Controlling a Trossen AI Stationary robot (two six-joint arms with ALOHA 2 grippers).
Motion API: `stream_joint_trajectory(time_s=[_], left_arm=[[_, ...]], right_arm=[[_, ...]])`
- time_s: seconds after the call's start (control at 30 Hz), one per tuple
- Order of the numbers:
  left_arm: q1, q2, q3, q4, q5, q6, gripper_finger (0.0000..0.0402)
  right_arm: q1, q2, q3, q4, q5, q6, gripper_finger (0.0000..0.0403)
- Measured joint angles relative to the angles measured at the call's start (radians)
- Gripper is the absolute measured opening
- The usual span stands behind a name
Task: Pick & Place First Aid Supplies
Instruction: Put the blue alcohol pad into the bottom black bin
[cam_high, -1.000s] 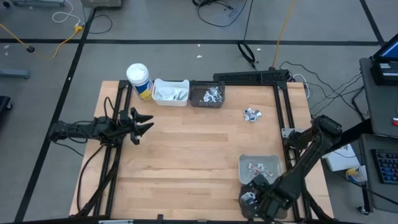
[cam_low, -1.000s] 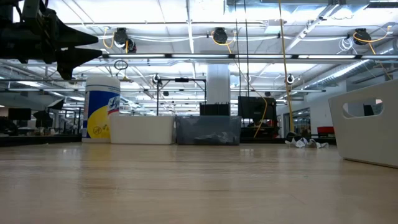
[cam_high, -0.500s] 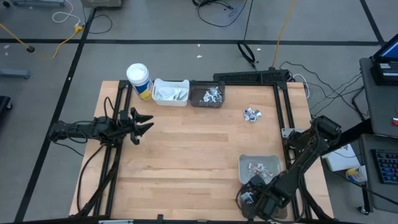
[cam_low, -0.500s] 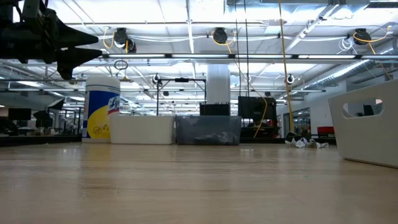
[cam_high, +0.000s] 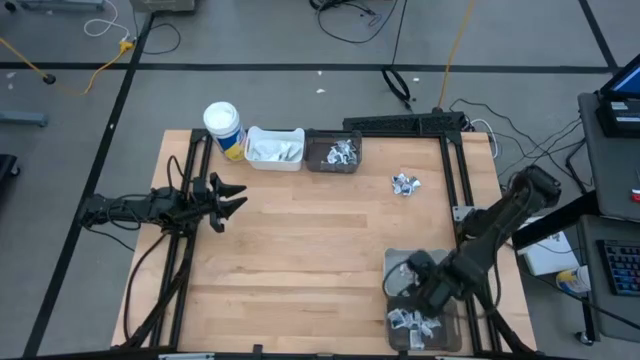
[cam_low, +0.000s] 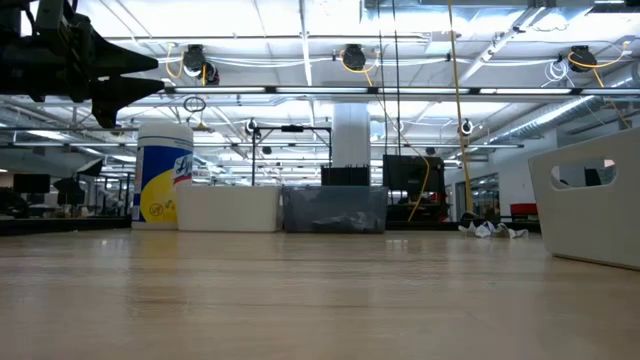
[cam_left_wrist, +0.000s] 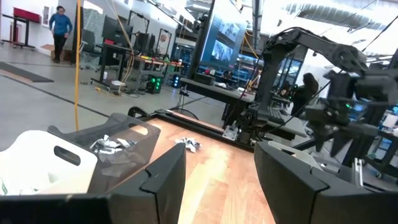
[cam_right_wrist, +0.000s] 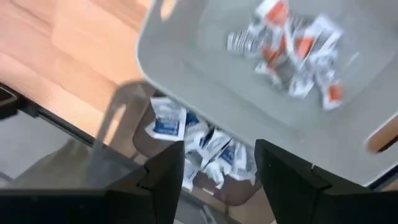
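Grey bin (cam_high: 437, 262) sits under the open, empty right hand (cam_high: 412, 272); left hand (cam_high: 228, 199) idles half-open, empty. Packets (cam_high: 405, 183) near the bench (cam_high: 300, 240) edge risk slipping off.

Light: bright ceiling lamps — glare | right wrist view: blurred

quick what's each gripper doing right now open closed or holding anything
Left gripper: open, empty, hanging over the table's left edge.
Right gripper: open, empty, above the grey bin and packets.
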Motion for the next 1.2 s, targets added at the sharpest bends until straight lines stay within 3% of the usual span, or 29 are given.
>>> stream_joint_trajectory(time_s=[0.23,0.5,0.9,1.2], left_arm=[[0.0,0.0,0.0,0.0,0.0,0.0,0.0196],[0.0,0.0,0.0,0.0,0.0,0.0,0.0196],[0.0,0.0,0.0,0.0,0.0,0.0,0.0196],[0.0,0.0,0.0,0.0,0.0,0.0,0.0196]], right_arm=[[-0.169,-0.074,0.0,-0.169,-0.022,-0.165,0.0181],[-0.539,-0.078,0.0,-0.347,-0.003,-0.481,0.0183],[-1.134,-0.071,0.0,-0.332,0.008,-0.925,0.017],[-1.42,-0.011,0.0,-0.253,0.008,-1.071,0.0169]])
